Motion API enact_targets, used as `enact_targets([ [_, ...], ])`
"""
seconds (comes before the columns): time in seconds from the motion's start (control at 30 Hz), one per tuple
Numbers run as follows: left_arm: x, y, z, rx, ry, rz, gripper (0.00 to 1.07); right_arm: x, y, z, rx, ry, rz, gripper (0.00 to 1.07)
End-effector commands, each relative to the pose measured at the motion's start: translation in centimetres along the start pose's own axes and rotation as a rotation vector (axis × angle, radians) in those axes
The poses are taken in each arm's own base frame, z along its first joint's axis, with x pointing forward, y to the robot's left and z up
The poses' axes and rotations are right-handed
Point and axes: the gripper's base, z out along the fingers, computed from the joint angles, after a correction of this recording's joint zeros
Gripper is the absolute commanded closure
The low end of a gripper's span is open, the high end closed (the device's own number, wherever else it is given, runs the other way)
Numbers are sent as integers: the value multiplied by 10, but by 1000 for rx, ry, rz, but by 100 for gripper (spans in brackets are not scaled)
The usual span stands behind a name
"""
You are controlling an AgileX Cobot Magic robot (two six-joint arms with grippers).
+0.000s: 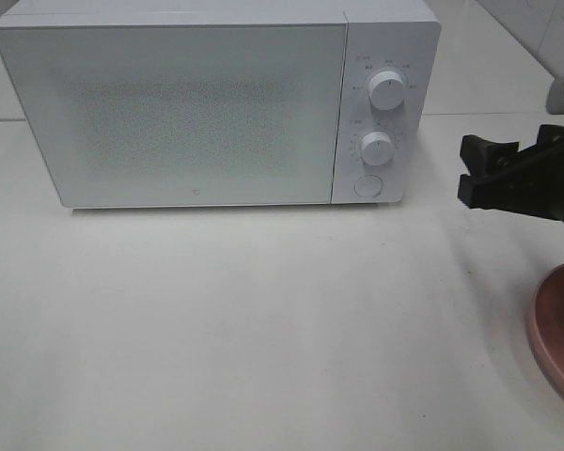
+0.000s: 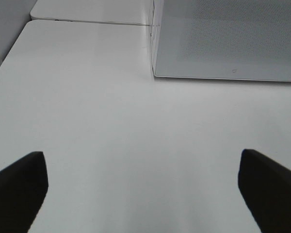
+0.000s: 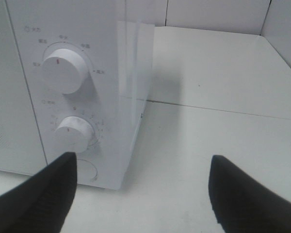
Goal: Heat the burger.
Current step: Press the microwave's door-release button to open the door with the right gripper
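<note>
Exterior high view shows a white box-shaped microwave oven (image 1: 169, 113) standing at the back of the white counter (image 1: 263, 329), with its door closed. On its right panel are an upper round white knob (image 1: 387, 90), a lower round white knob (image 1: 377, 147) and a round white push button (image 1: 367, 185). The right pincer (image 1: 468, 172) hangs near the right edge of the counter, just beside this panel and not touching it; its jaws are parted and grasp nothing. A pink round plate (image 1: 559, 329) lies at the right edge, only partly seen. The left pincer (image 2: 141, 160) is spread wide over bare counter before the oven's front left corner, with nothing in it. The burger I cannot see in any view.
</note>
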Motion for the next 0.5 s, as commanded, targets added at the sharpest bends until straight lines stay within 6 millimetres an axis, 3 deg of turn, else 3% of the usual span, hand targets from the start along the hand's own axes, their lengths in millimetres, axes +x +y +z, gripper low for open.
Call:
enact_targets([
  [0.03,2,-1,-2,6,-15,-5,7,1,8,1,10,-26,-29,33],
  [0.5,2,-1,-2,6,-15,-5,7,26,66,-4,36,-32,-33,33],
])
